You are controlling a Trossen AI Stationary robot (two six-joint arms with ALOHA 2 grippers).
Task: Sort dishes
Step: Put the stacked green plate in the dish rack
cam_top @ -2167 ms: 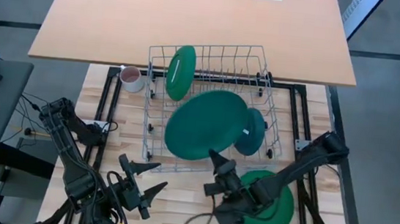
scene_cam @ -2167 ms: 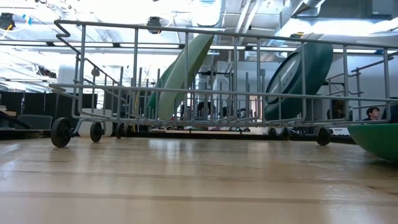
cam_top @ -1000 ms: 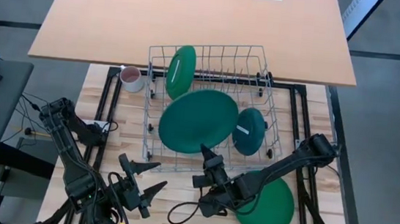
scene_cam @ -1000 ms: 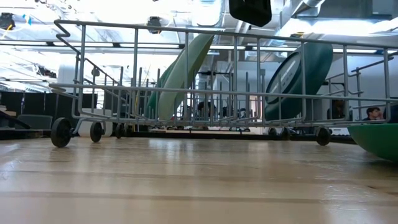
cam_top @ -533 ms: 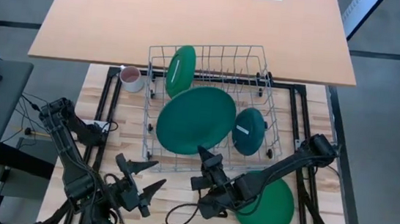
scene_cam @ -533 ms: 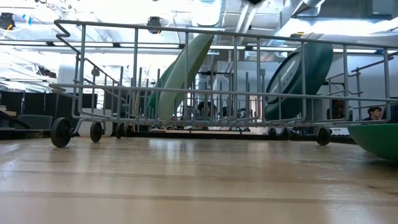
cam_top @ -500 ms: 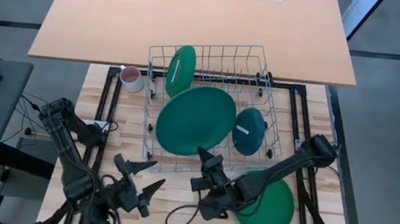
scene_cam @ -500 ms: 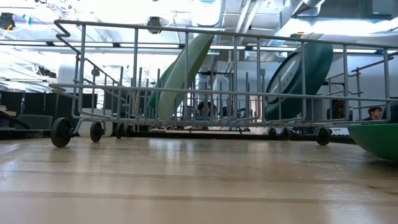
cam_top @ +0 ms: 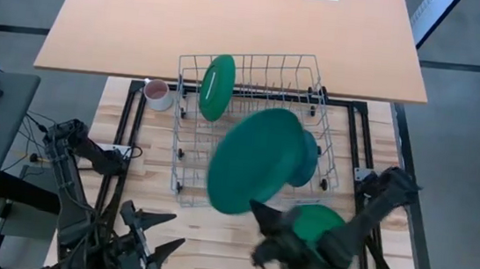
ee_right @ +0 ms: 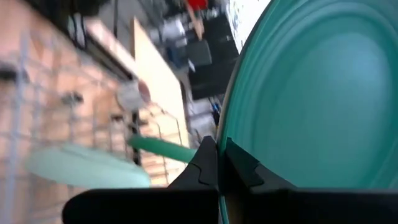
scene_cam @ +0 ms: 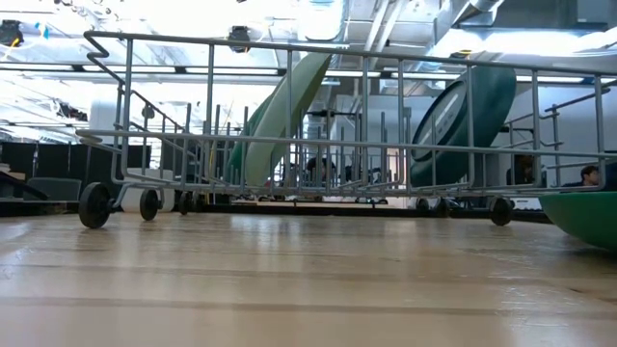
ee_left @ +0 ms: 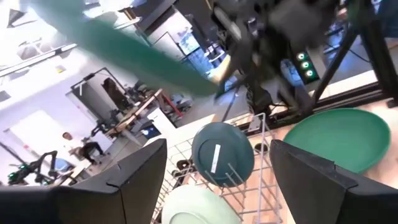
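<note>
Above the wire rack [cam_top: 193, 95], the right gripper [cam_top: 260, 214] pinches a large dark green plate's [cam_top: 258, 160] rim, a white, unreadable label marks the racked teal plate [ee_left: 222, 154], and the left gripper [cam_top: 149, 232] waits spread, empty.

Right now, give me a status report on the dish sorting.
Right gripper shut on large dark green plate, carried above wire rack. Left gripper open, waiting near front edge. Teal plate already racked.
</note>
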